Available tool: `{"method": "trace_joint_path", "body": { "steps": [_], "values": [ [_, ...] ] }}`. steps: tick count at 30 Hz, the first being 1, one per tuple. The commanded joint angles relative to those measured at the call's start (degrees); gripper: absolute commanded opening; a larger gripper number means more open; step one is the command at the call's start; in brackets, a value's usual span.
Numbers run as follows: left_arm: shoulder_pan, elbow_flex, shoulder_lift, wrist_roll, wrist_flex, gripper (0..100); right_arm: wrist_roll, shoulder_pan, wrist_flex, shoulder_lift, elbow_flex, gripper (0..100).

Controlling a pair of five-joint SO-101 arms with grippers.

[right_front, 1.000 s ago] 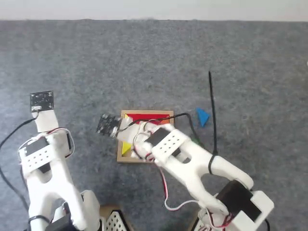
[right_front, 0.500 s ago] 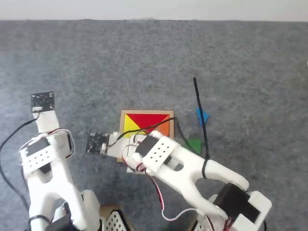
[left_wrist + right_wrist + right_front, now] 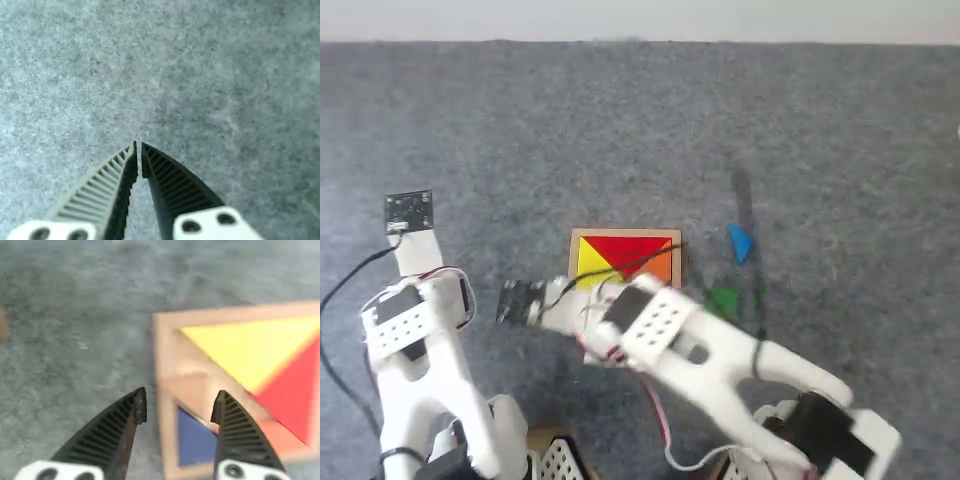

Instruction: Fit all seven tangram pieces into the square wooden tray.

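- The right claw (image 3: pixel 181 400) is hanging part open and gripping nothing. Its jaws are straddling the near rim of the square wooden tray (image 3: pixel 161 360), close to the near left corner. One finger is sitting over the grey carpet (image 3: pixel 75 340) and the other over the tray's inside.
- Just inside that rim, a dark blue piece (image 3: pixel 195 442) is lying flat in the tray. Beside it, toward the left corner, we are seeing a wood-coloured patch (image 3: pixel 190 382) that may be an empty slot.
- Beyond these, a large yellow triangle (image 3: pixel 245 345) is filling the tray's left side and a large red triangle (image 3: pixel 292 385) its far side. The two are meeting edge to edge.
- An orange piece (image 3: pixel 663 268) is sitting against the tray's right rim.
- From above, the right arm (image 3: pixel 690 345) is covering the tray's near half, so we cannot tell what else is lying there.
- A green piece (image 3: pixel 723 301) is lying loose on the carpet just right of the tray. A light blue triangle (image 3: pixel 741 243) is lying a little farther right and farther back.
- The left claw (image 3: pixel 138 152) is hanging well left of the tray over bare carpet. It is closed to a sliver and holding nothing.
- We are judging the task as past halfway. Four pieces are looking seated, at least two are waiting outside, and we are not finding the seventh.
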Motion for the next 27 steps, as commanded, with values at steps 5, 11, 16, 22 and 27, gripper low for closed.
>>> {"method": "trace_joint_path", "body": {
  "steps": [5, 11, 16, 22, 27],
  "values": [
    [-0.3, -0.7, -0.2, 0.4, -1.4, 2, 4.2, 6.9, 2.2, -11.7, 2.9, 9.9],
    [-0.3, -0.7, -0.2, 0.4, -1.4, 2, 6.3, 4.6, -5.0, -1.8, 7.2, 10.5],
    [-0.3, -0.7, -0.2, 0.4, -1.4, 2, 6.0, 4.4, -7.7, 7.9, 2.8, 10.4],
    [-0.3, -0.7, -0.2, 0.4, -1.4, 2, 0.1, 0.5, -8.0, 10.8, -3.1, 10.4],
    [-0.3, -0.7, -0.2, 0.4, -1.4, 2, -2.4, -1.0, -7.9, 11.0, -4.4, 10.4]
  ]
}}
